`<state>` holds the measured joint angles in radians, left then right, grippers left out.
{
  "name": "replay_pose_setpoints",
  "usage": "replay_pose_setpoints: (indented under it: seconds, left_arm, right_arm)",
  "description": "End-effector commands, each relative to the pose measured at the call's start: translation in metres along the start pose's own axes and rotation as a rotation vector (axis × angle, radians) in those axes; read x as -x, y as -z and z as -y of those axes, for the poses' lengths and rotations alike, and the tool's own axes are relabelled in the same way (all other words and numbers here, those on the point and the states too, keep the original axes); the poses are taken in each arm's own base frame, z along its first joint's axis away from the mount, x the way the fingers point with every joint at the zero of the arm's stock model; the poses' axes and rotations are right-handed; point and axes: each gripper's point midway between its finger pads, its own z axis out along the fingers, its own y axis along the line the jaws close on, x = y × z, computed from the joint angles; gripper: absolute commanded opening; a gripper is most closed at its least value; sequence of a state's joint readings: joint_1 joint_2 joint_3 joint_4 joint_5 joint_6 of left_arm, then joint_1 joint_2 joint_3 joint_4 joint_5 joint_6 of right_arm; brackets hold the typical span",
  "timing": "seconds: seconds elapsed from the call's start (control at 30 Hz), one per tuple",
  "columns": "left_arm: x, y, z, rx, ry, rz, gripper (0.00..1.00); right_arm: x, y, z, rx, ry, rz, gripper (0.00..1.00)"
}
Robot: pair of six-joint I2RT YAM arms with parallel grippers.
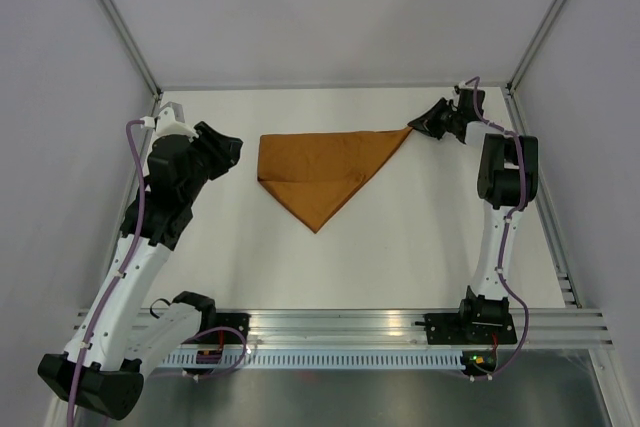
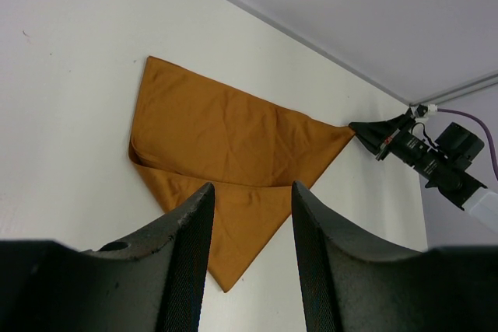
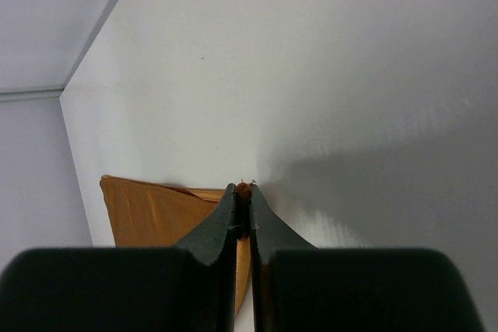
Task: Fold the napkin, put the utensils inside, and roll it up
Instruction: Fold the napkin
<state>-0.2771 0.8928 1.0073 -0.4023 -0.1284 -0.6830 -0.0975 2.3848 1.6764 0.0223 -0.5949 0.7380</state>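
As the overhead view shows, a rust-orange cloth napkin (image 1: 320, 175), partly folded, lies on the white desk (image 1: 420, 247) toward its far side. The right arm's fingers (image 1: 416, 126) hold its right corner, and the left arm's fingers (image 1: 228, 150) sit just left of it. From the left wrist, those fingers (image 2: 191, 231) stand apart and empty, the napkin beyond them. From the right wrist, the fingers (image 3: 226, 223) are clamped together on the corner tip.

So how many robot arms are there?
2. The left arm stands left of the napkin; the right arm reaches its right corner, jaws shut on it.
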Motion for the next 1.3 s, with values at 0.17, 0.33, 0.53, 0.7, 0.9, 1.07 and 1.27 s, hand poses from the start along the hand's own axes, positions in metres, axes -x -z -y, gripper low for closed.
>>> replay_pose_setpoints:
  seconds: [0.17, 0.33, 0.53, 0.7, 0.9, 1.07, 1.27]
  left_arm:
    - [0.005, 0.001, 0.004, -0.020, -0.028, 0.020, 0.50]
    - [0.004, 0.000, 0.002, -0.014, -0.032, 0.020, 0.50]
    - [0.007, -0.001, 0.004, -0.016, -0.036, 0.023, 0.50]
    - [0.006, -0.003, 0.006, -0.026, -0.033, 0.018, 0.50]
    - [0.003, -0.005, 0.008, -0.036, -0.025, 0.011, 0.50]
    - [0.004, -0.002, 0.007, -0.039, -0.026, 0.017, 0.50]
    - [0.003, -0.001, 0.006, -0.038, -0.027, 0.016, 0.50]
  right_arm:
    - [0.020, 0.043, -0.126, 0.203, 0.353, 0.121, 0.04]
    - [-0.019, 0.056, -0.163, 0.252, 0.492, 0.096, 0.04]
    - [-0.092, 0.078, -0.187, 0.276, 0.720, -0.017, 0.03]
    - [-0.157, 0.087, -0.181, 0.262, 0.895, -0.150, 0.03]
    - [-0.215, 0.095, -0.188, 0.278, 0.999, -0.254, 0.03]
    - [-0.256, 0.100, -0.198, 0.291, 1.176, -0.306, 0.02]
    - [-0.294, 0.102, -0.210, 0.313, 1.253, -0.344, 0.01]
